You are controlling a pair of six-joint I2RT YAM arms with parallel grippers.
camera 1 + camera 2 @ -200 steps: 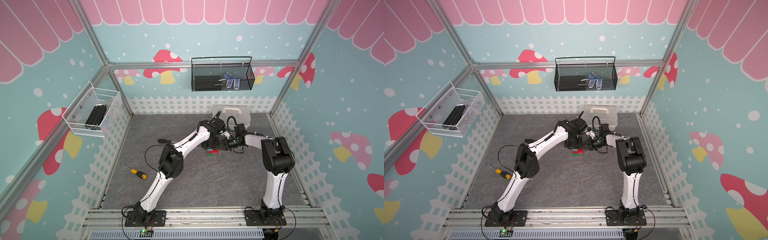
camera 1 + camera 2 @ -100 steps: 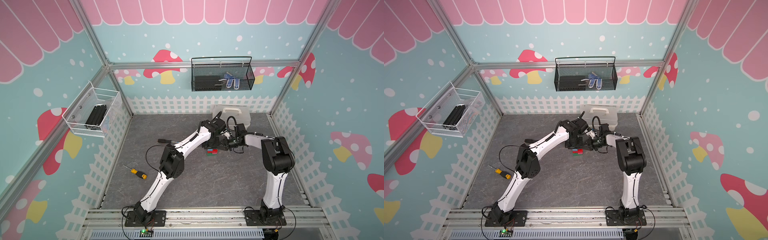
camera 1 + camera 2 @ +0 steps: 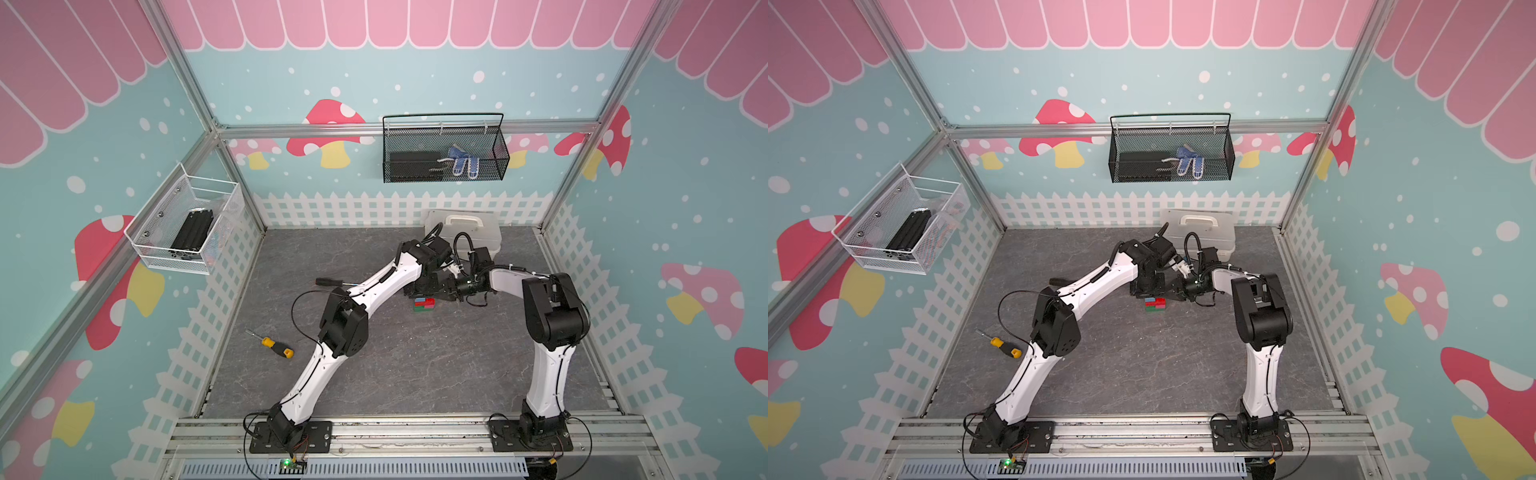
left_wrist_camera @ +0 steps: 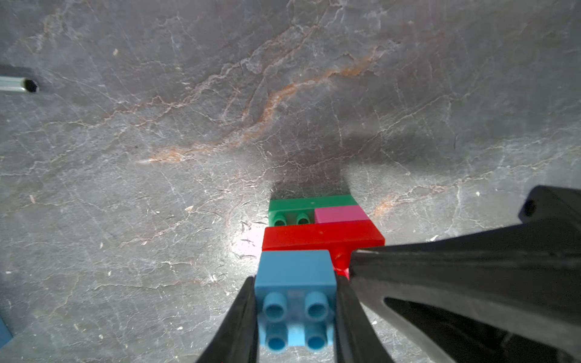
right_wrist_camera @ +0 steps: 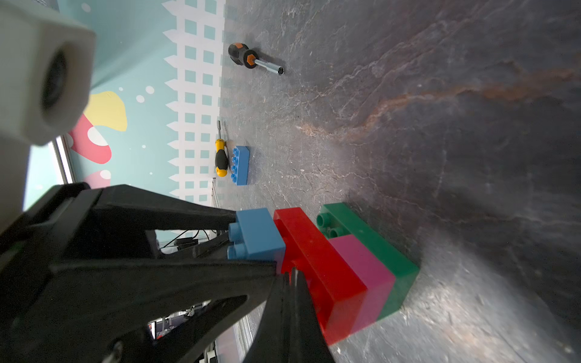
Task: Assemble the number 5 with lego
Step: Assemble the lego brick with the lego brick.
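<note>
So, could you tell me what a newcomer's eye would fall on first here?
The bright lego stack at the centre of the scene stands out: green brick at the bottom, then pink brick, then red brick. The left arm's jaws clamp the small blue brick on top of the red, with the right arm's shut jaws beside it. A long blue brick lies apart.

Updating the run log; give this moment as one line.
step: small blue brick on red brick | left gripper: gripping it | right gripper: shut, at red brick | long blue brick: loose on table
</note>
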